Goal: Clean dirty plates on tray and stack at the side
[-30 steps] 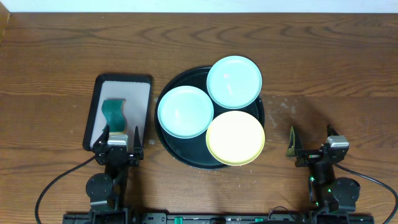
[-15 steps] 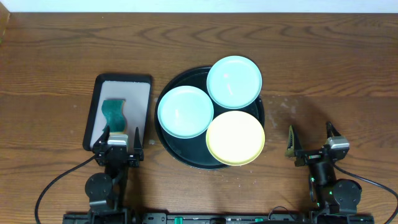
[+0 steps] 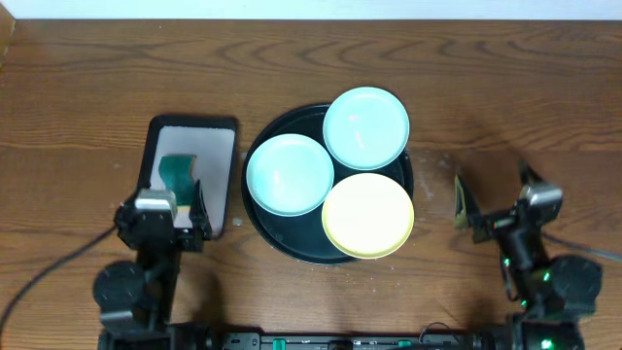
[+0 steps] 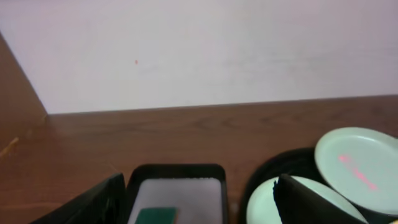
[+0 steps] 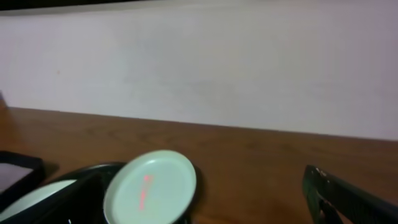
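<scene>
At the middle of the table (image 3: pixel 97 78): a wide, round black tray (image 3: pixel 277 238) with a low raised rim.
Inside the black tray: a left mint plate (image 3: pixel 290 174), a far mint plate (image 3: pixel 365 127) and a yellow plate (image 3: pixel 367 215), all small, round, shallow and smooth like plastic.
Plate edges: the three crowd together, their rims meeting near the tray's centre; the far mint plate and the yellow plate hang over the tray's rim on the right.
Table surface: brown wood with a wavy grain, ending at a plain pale wall (image 4: pixel 199 50).
Left of the black tray: a small tray (image 3: pixel 216 146), rectangular with rounded corners, with a black rim and a pale inside.
Inside the small tray: a dark green sponge (image 3: pixel 175 171) with wavy edges, lying flat.
Left gripper (image 3: pixel 181 206): fingers spread, holding nothing, above the near end of the small tray.
Right gripper (image 3: pixel 494 190): fingers spread wide, holding nothing, above bare wood to the right of the black tray.
</scene>
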